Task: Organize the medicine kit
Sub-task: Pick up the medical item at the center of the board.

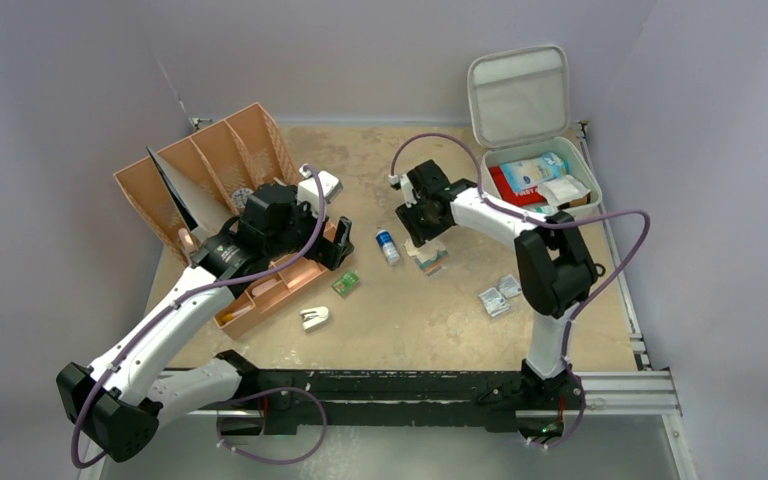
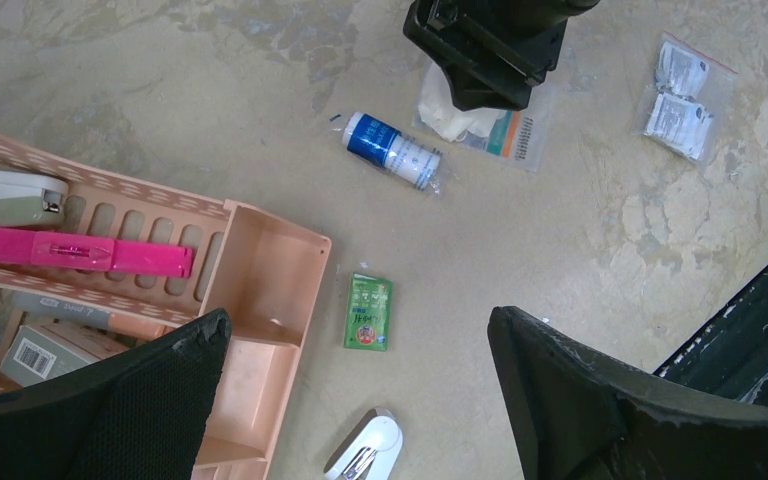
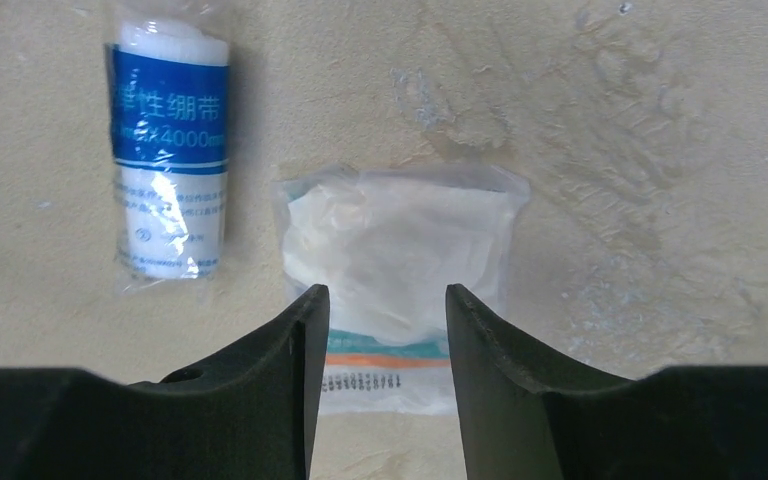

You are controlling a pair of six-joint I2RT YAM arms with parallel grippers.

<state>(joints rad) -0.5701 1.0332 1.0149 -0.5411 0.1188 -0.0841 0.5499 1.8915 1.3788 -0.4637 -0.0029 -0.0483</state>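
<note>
Nearest, the left gripper (image 2: 358, 322) hangs spread wide beside the tan tray (image 2: 270, 260), nothing in it. Mid-table, the right gripper (image 3: 385, 293) has its jaws partly apart just over a clear gauze packet (image 3: 400, 235), not pinching it. Far right corner: the medicine kit (image 1: 518, 97), lid up, supplies inside.

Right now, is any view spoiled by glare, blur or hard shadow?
Top external: even, soft light, faint shadows only, nothing washed out. Left wrist: sharp on the table, slight sheen on the bandage roll wrapper. Right wrist: soft focus overall, glare streaks on that roll's plastic, the right gripper a dark near silhouette.
</note>
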